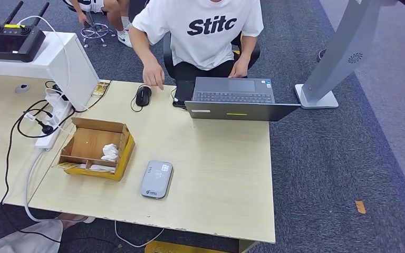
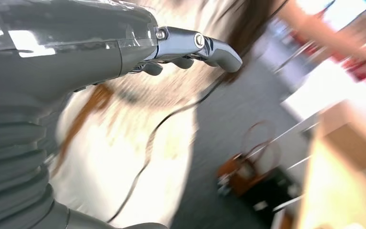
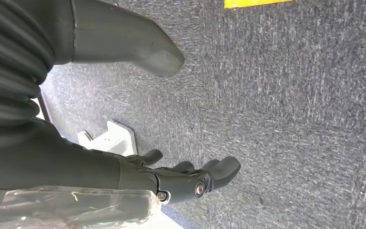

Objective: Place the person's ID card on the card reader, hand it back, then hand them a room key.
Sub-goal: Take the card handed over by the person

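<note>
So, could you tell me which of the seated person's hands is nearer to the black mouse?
Their right hand: it is right by the mouse, at the table's far edge. Their left hand is further off, behind the laptop.

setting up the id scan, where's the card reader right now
In the head view the grey card reader lies flat on the wooden table near its front edge, just right of the open cardboard box.
</note>
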`<control>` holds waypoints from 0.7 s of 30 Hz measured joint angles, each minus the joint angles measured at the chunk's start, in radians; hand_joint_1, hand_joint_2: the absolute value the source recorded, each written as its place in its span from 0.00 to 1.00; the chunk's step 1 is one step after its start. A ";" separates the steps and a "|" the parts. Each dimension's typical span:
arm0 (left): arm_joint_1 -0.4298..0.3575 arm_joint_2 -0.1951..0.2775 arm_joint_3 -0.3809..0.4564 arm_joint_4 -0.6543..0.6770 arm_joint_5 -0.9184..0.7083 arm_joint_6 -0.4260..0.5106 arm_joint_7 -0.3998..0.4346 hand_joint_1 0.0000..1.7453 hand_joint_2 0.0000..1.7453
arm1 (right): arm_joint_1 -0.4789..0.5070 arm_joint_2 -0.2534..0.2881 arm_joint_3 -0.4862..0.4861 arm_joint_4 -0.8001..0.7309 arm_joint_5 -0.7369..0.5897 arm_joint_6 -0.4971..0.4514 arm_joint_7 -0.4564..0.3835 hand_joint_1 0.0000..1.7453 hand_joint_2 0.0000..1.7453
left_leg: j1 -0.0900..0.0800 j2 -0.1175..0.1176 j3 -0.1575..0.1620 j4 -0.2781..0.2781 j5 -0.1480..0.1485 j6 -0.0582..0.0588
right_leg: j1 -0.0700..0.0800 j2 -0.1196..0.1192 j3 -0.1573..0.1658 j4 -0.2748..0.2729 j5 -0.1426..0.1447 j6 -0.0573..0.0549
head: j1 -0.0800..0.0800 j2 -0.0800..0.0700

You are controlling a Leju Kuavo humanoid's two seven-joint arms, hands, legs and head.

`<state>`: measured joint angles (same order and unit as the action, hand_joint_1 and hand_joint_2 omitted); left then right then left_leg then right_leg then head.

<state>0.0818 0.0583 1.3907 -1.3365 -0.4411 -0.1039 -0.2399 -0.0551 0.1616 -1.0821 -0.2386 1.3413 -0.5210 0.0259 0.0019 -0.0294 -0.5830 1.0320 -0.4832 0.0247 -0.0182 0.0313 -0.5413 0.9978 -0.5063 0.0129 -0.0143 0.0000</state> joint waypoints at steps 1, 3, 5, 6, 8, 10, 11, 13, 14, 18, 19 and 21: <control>-0.004 0.016 0.014 -0.023 -0.012 -0.017 -0.011 0.00 1.00 | -0.001 0.001 -0.001 0.000 0.004 0.001 0.003 0.00 1.00 | 0.000 0.000 0.000 0.000 0.000 0.000 | 0.000 0.000 0.000 0.000 0.000 -0.001 | 0.000 0.000; -0.012 0.047 0.042 -0.065 -0.037 -0.050 -0.032 0.00 1.00 | -0.002 0.004 -0.002 0.001 0.012 0.006 0.010 0.00 1.00 | 0.000 0.000 0.000 0.000 0.001 -0.001 | 0.000 0.000 0.001 0.000 0.000 -0.002 | 0.000 0.000; -0.017 0.071 0.065 -0.100 -0.061 -0.082 -0.052 0.00 1.00 | -0.002 0.007 -0.002 0.002 0.020 0.013 0.016 0.00 1.00 | 0.001 0.000 0.000 0.000 0.001 -0.001 | 0.001 0.000 0.000 0.000 0.000 -0.002 | -0.001 0.000; -0.019 0.082 0.075 -0.116 -0.073 -0.098 -0.062 0.00 1.00 | -0.003 0.008 -0.002 0.003 0.024 0.016 0.019 0.00 1.00 | 0.001 0.000 0.000 0.000 0.001 -0.001 | 0.001 0.000 0.000 0.000 0.000 -0.002 | 0.000 0.000; -0.025 0.101 0.096 -0.145 -0.103 -0.134 -0.089 0.00 1.00 | -0.003 0.010 -0.002 0.003 0.031 0.019 0.025 0.00 1.00 | 0.001 0.000 0.000 0.000 0.000 -0.001 | 0.002 0.000 0.000 0.000 0.000 -0.002 | 0.000 0.000; -0.033 0.121 0.112 -0.168 -0.146 -0.170 -0.125 0.00 1.00 | -0.004 0.012 -0.002 0.003 0.038 0.023 0.031 0.00 1.00 | 0.001 0.000 0.000 0.000 0.000 -0.002 | 0.002 0.000 -0.001 0.000 0.000 -0.002 | 0.000 0.000; -0.038 0.130 0.116 -0.175 -0.169 -0.184 -0.144 0.00 1.00 | -0.004 0.013 -0.002 0.003 0.040 0.026 0.034 0.00 1.00 | 0.001 0.000 0.000 0.000 0.001 -0.002 | 0.002 0.000 -0.001 0.000 0.000 -0.002 | 0.000 0.000; -0.052 0.151 0.122 -0.186 -0.210 -0.206 -0.178 0.00 1.00 | -0.006 0.013 -0.002 0.003 0.045 0.031 0.039 0.00 1.00 | 0.002 0.000 0.000 0.000 0.001 -0.002 | 0.002 -0.001 -0.001 0.000 0.001 -0.003 | 0.000 0.000; -0.061 0.161 0.124 -0.189 -0.226 -0.210 -0.191 0.00 1.00 | -0.007 0.013 -0.002 0.003 0.048 0.032 0.042 0.00 1.00 | 0.002 0.000 0.000 0.000 0.001 -0.003 | 0.002 -0.001 -0.001 0.000 0.001 -0.003 | 0.000 0.000; -0.092 0.216 0.117 -0.191 -0.303 -0.174 -0.230 0.00 1.00 | -0.012 0.013 -0.002 0.003 0.060 0.036 0.045 0.00 1.00 | 0.003 0.000 0.001 0.000 0.002 -0.004 | 0.003 -0.001 -0.002 0.000 0.001 -0.004 | 0.000 0.000; -0.099 0.227 0.104 -0.191 -0.315 -0.149 -0.228 0.00 1.00 | -0.014 0.013 -0.002 0.003 0.062 0.036 0.044 0.00 1.00 | 0.003 0.000 0.001 0.000 0.002 -0.004 | 0.003 -0.001 -0.002 0.000 0.001 -0.004 | -0.001 0.000; -0.109 0.244 0.055 -0.189 -0.316 -0.080 -0.204 0.00 1.00 | -0.020 0.013 -0.002 0.003 0.063 0.038 0.042 0.00 1.00 | 0.003 -0.001 0.000 0.000 0.002 -0.004 | 0.003 -0.001 -0.002 0.000 0.001 -0.004 | -0.001 0.000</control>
<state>-0.0270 0.3024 1.4457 -1.5255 -0.7574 -0.1835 -0.4441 -0.0755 0.1747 -1.0842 -0.2353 1.4040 -0.4833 0.0678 0.0047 -0.0301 -0.5825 1.0321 -0.4810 0.0202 -0.0152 0.0300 -0.5434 0.9980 -0.5049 0.0089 -0.0150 0.0000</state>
